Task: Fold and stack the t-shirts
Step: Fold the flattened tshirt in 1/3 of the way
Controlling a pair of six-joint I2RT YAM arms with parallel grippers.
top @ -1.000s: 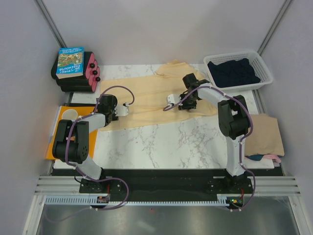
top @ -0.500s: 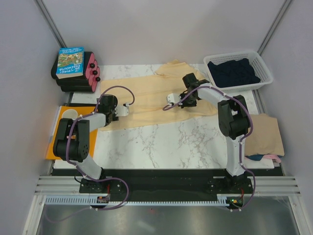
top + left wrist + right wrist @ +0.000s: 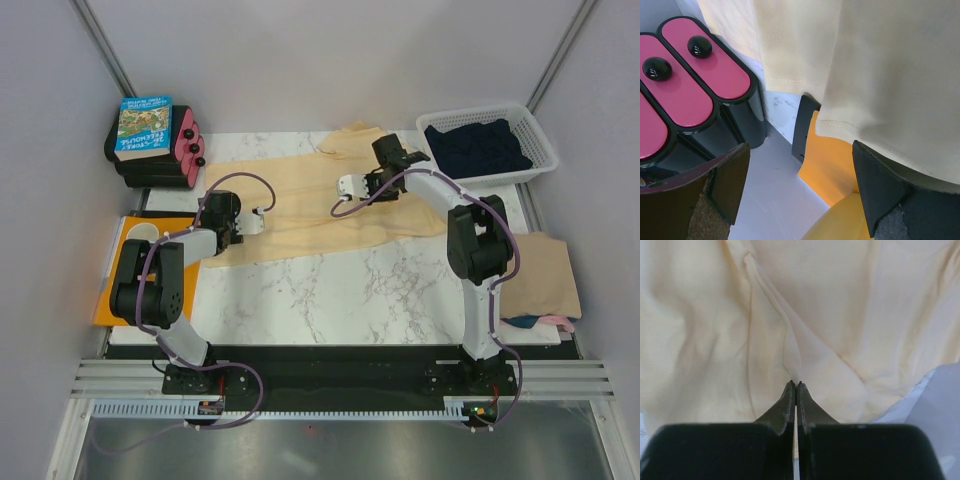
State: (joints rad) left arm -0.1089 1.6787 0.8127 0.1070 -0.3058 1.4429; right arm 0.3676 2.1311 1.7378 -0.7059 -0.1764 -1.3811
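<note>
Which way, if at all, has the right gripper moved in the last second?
Yes. In the top view the right gripper moved farther out, closer to level with the white basket, pinching the pale yellow t-shirt.

Top cam: fixed, high up & behind the arm bases (image 3: 205, 378). It looks down and fwd over the whole marble table (image 3: 320, 290); farthest, widest view.

Left wrist cam: sits behind the left gripper (image 3: 800, 150), fingers apart at frame btm. V. close to the hem of the pale yellow t-shirt (image 3: 880, 65), w/ pink-topped black cases (image 3: 705, 60) and orange sheet (image 3: 827, 160) beyond.

Right wrist cam: looks along the right gripper (image 3: 796, 385), fingers pressed together; shirt fills nearly the whole frame.

Shared: all 3 see the shirt; top & left wrist also share cases and sheet.
</note>
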